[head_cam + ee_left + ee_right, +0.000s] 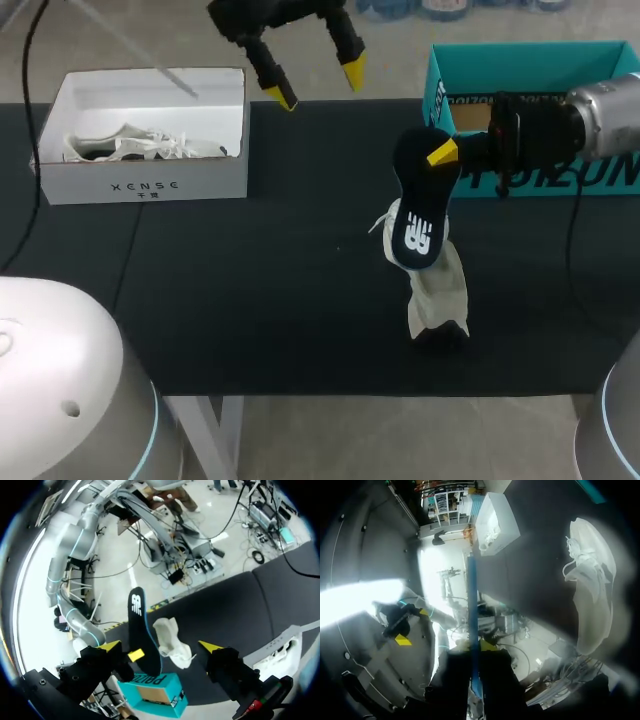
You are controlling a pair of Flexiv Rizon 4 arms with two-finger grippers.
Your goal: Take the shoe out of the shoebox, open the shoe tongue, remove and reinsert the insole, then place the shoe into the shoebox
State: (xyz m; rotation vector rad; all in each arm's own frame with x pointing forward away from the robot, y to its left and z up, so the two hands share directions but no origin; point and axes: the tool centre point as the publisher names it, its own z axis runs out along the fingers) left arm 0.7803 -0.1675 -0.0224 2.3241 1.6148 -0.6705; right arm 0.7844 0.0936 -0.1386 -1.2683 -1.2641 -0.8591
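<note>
The insole (420, 215) is out of the shoe (437, 292), so the step in hand is the middle one: removal looks done and reinsertion is not yet begun. The right jaws are closed on the insole's upper end and hold it in the air, hanging down over the shoe's far end. The shoe lies on the tabletop (250, 300) near the near edge, right of the middle. The left jaws are open and hold nothing, high over the far edge, well apart from the shoe.

I judge the next move calls for bringing the left jaws over to take the insole from the right ones. The soft upper will likely sag, so the freed right arm may have to hold the tongue back or pin the shoe.

The head view alone gives the layout: a white box (150, 175) towards the far left corner with another shoe inside, and a teal box (530, 70) at the far right corner. It hides much of the shoe behind the insole.

The left wrist view shows the insole (142, 635) face-on beside the shoe (172, 642), clearly apart from it, with the teal box (152, 692) under them.

The right wrist view shows the insole (474, 630) edge-on as a thin blue strip pinched from both sides, confirming the grip, and the shoe's (590, 595) loose laces and open top.
</note>
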